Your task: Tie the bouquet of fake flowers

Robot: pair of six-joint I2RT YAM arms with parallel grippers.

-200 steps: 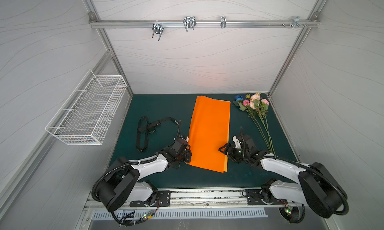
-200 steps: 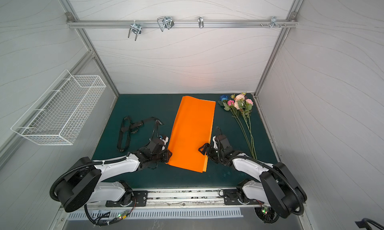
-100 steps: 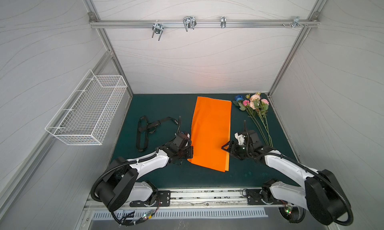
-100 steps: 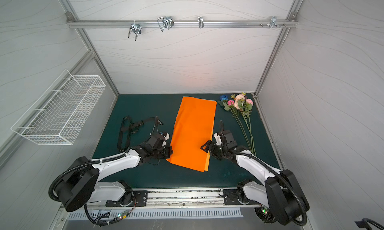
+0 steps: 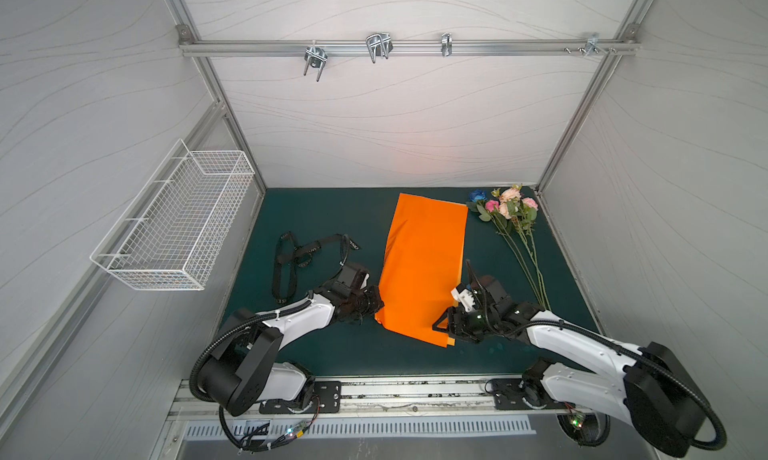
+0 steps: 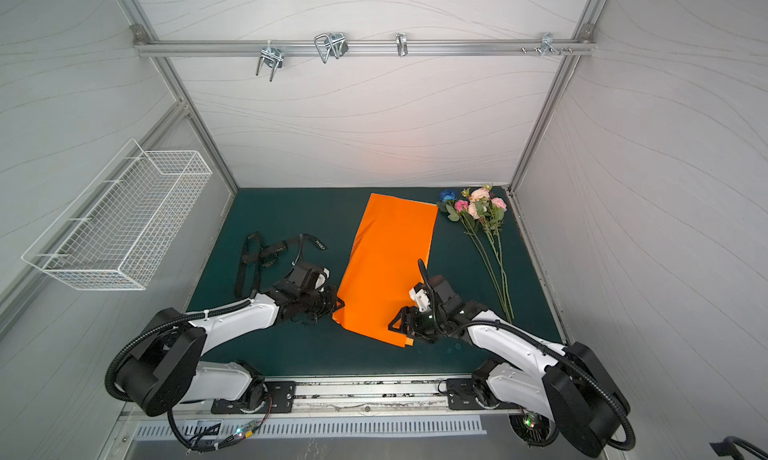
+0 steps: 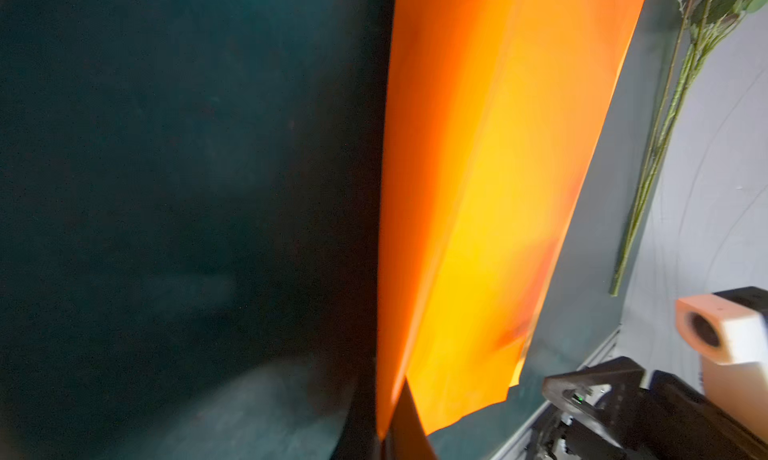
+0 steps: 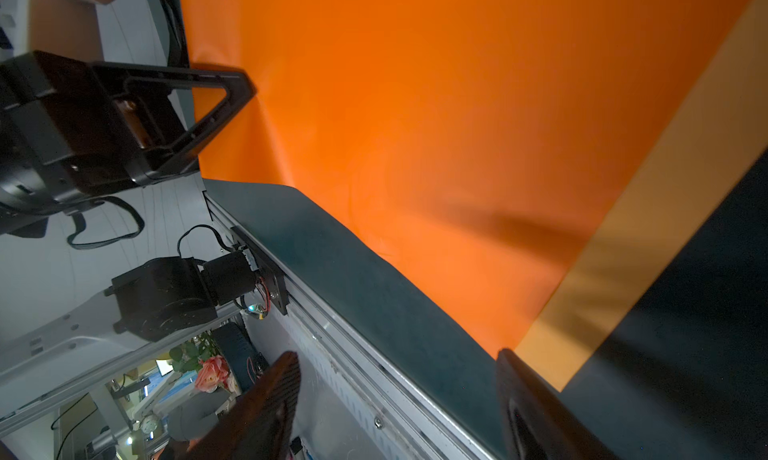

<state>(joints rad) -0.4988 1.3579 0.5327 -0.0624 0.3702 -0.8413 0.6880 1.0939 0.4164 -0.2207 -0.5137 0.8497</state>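
The bouquet of fake flowers (image 5: 509, 212) (image 6: 478, 210) lies at the back right of the green mat, blossoms toward the back wall, stems (image 7: 665, 125) pointing forward, untouched. An orange paper sheet (image 5: 424, 262) (image 6: 386, 266) lies in the middle. My left gripper (image 5: 376, 308) (image 6: 338, 306) (image 7: 388, 433) is shut on the sheet's (image 7: 498, 187) near left corner, which is raised slightly. My right gripper (image 5: 442, 329) (image 6: 397, 329) (image 8: 399, 404) stands open at the sheet's (image 8: 415, 125) near right corner, with one finger (image 8: 528, 399) beside the paper edge and nothing between the jaws.
A black printed ribbon (image 5: 299, 254) (image 6: 266, 254) lies looped on the mat left of the sheet. A white wire basket (image 5: 178, 225) hangs on the left wall. A rail with metal hooks (image 5: 378, 48) spans the back wall. A metal rail (image 5: 415, 391) borders the mat's front edge.
My left gripper has closed on the sheet's near left corner. My right gripper has moved toward the front edge, down to the sheet's near right corner, narrowing slightly.
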